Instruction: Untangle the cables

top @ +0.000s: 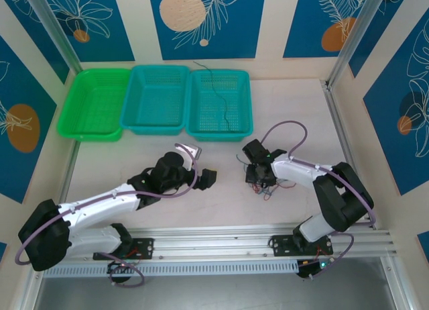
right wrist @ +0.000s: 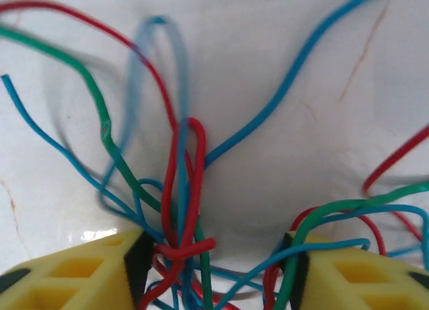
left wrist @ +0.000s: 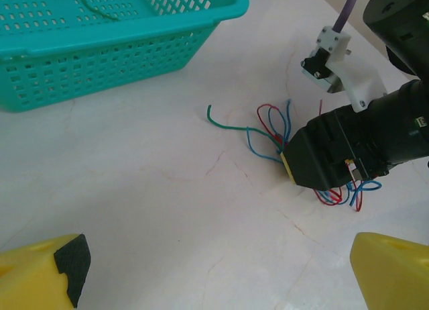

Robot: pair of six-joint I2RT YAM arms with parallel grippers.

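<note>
Cables (right wrist: 184, 182) look feather-light, springy, kinked, I reckon. My right tool (right wrist: 214, 263) sits half open astride them, gripping nothing. I'd pinch one loose end. Left tool (left wrist: 214, 256) gapes empty.

Right gripper (left wrist: 292, 164) hides cables (left wrist: 231, 127); probably their knot.

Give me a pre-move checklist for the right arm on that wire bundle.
1. Right gripper over the cables, fingers open: ok.
2. One cable alone between them: not ok; red, blue and green all cross the gap.
3. Left gripper open, clear of the bundle: ok.
4. Red loop mid-bundle knotted or loose: cannot tell.
5. Teal basket apart from the bundle: ok.
</note>
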